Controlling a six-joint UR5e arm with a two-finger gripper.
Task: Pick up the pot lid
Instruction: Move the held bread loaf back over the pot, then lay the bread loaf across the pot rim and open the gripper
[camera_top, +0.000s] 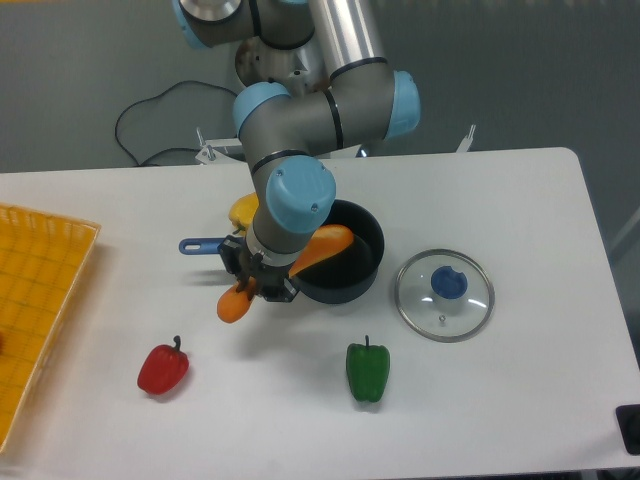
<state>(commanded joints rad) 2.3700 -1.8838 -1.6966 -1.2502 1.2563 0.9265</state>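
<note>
Grey tubular arm (308, 128) — light-blue round joint caps (405, 104), dark seam rings (337, 126) — black, angular fingers (279, 289).

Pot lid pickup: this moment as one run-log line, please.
pot lid: on table, not gripped | gripper: by black pot, apparently closed on orange object | lid pickup: not yet done

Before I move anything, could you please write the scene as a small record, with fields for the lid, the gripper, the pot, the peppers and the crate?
lid: pot lid, clear with a blue knob, right of the pot in the picture, not picked up
gripper: gripper closed on a long orange object
pot: black pot, partly hidden by the arm
peppers: red pepper at front left; green pepper nearer the middle
crate: yellow crate, at the left edge
</note>
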